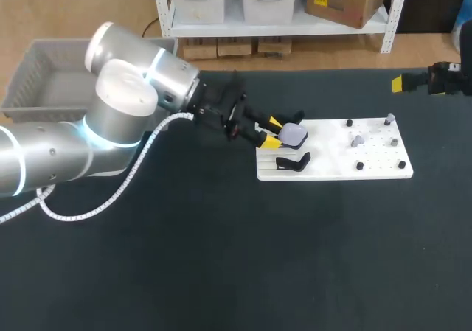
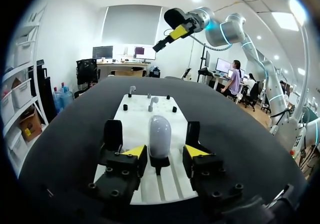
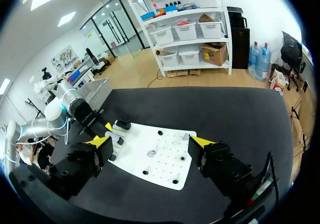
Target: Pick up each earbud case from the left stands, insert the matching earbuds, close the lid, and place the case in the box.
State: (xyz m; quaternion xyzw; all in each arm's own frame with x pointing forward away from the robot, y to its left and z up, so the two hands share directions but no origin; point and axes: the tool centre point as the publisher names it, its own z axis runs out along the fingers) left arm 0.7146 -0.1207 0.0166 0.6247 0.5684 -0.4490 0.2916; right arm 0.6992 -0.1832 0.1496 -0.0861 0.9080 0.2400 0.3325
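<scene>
The step in hand looks to be the first pick. The left claw (image 2: 165, 153) is released, its yellow-tipped fingers standing on either side of the pale lilac earbud case (image 2: 160, 133) without gripping it, and a gap shows on at least one side. The case sits upright, lid seemingly shut, on a black stand at the left end of the white board (image 1: 332, 165). The board lies on the table (image 1: 221, 257) toward its far right part. A second black stand (image 1: 293, 161) beside the case looks empty. Small grey earbuds (image 1: 357, 141) perch on pegs at the board's right end. The right claw (image 3: 151, 142) hangs released near the table's far right corner. The next move, I judge, calls for closing squarely on the case's sides and lifting it straight off the stand. The grey box (image 1: 44, 80) waits at the far left corner.
</scene>
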